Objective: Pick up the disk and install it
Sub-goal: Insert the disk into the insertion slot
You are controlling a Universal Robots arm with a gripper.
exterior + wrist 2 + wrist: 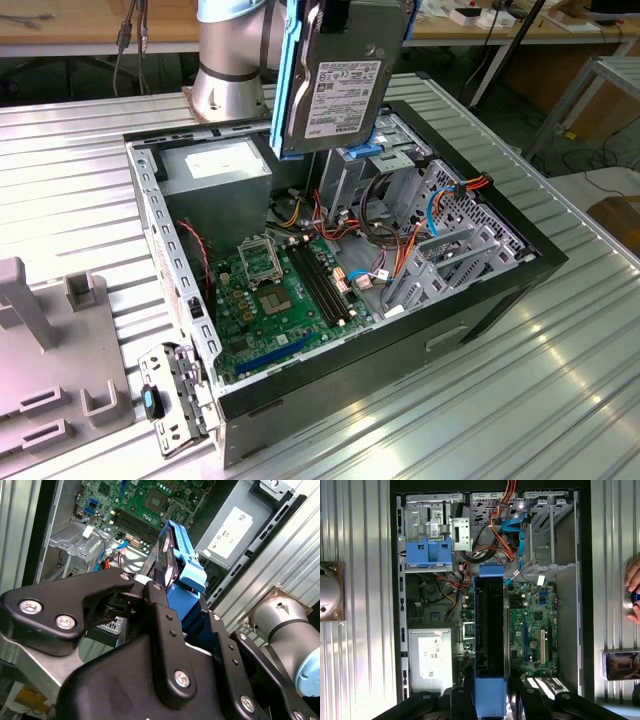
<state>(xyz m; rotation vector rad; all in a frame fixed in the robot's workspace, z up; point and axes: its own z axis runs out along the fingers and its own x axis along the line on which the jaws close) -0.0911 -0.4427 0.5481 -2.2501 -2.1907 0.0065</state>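
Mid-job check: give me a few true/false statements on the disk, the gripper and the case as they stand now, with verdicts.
1. The gripper is shut on the disk. True.
2. The disk lies flat on the motherboard. False: it hangs on edge above the open case.
3. The power supply sits inside the case. True.
4. The disk is seated under the blue bracket. False: it is in the gripper, apart from the bracket.

exterior view: oblique, from above and well back, taking in the whole open computer case [330, 385]. first wrist view: straight down into it along the disk [490, 645]. second wrist view: close, tilted. all share the motherboard [250, 320].
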